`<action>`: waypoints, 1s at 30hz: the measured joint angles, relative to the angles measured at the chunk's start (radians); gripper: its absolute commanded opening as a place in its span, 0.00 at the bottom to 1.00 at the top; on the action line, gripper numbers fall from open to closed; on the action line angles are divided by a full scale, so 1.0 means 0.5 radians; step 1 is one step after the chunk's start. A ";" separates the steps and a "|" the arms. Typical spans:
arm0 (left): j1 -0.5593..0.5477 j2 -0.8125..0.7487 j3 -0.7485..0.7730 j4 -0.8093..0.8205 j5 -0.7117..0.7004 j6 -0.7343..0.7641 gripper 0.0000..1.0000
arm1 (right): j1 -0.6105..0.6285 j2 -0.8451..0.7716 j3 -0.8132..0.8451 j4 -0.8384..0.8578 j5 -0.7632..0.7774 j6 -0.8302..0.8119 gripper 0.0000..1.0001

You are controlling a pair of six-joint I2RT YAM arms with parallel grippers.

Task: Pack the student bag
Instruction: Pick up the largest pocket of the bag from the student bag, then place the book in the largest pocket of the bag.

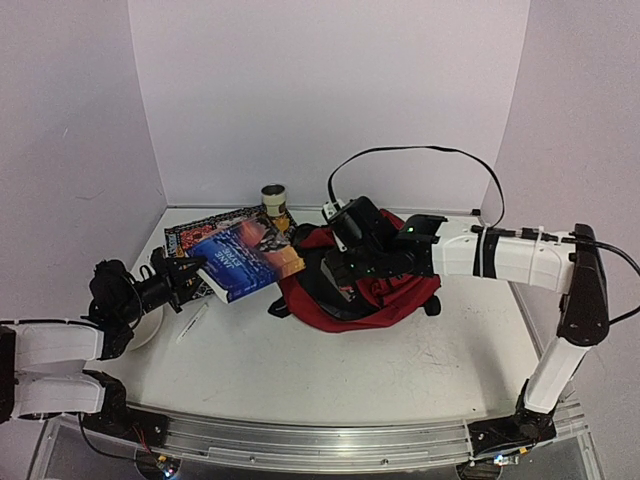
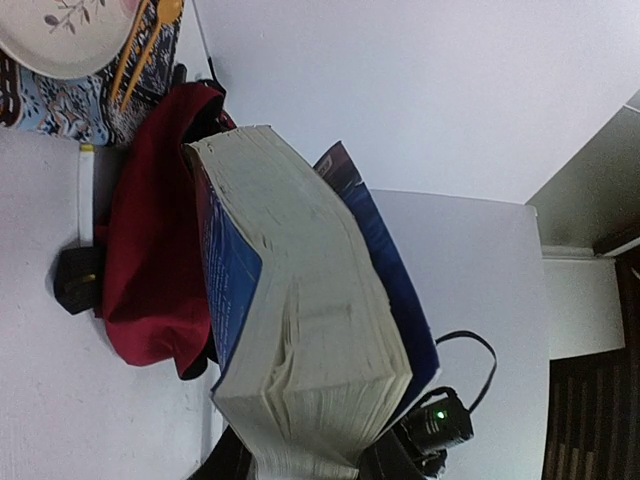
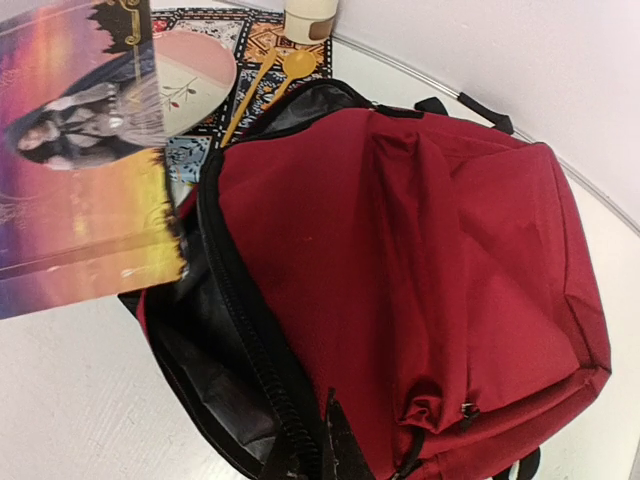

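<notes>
Paper-thick and heavy, the book (image 1: 245,258) is clenched at one end in your left gripper (image 1: 198,275). Its far corner reaches the mouth of the student bag (image 1: 385,290), which lies unzipped at mid-table just right of it. Your right gripper (image 1: 340,268) sits low over that opening; I cannot tell whether its jaws pinch the fabric. The book's corner could catch the zipper rim or shove the soft bag away, because the mouth sags. The white table (image 1: 330,370) looks smooth, so expect sliding. Pale lilac walls (image 1: 330,100) enclose three sides.
</notes>
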 measured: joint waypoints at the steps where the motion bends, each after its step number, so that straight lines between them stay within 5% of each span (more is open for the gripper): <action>1: -0.001 -0.026 0.000 -0.009 0.036 -0.016 0.00 | -0.005 -0.021 -0.026 -0.001 0.000 0.004 0.00; 6: -0.087 -0.109 -0.026 -0.042 0.115 -0.086 0.00 | -0.009 -0.092 -0.098 -0.024 -0.003 0.029 0.00; 13: -0.501 -0.002 -0.026 -0.099 0.069 -0.103 0.00 | -0.010 -0.231 -0.097 -0.031 0.003 0.059 0.00; 30: -0.763 0.292 0.101 -0.196 -0.255 -0.039 0.00 | -0.011 -0.490 -0.177 0.081 -0.074 0.077 0.00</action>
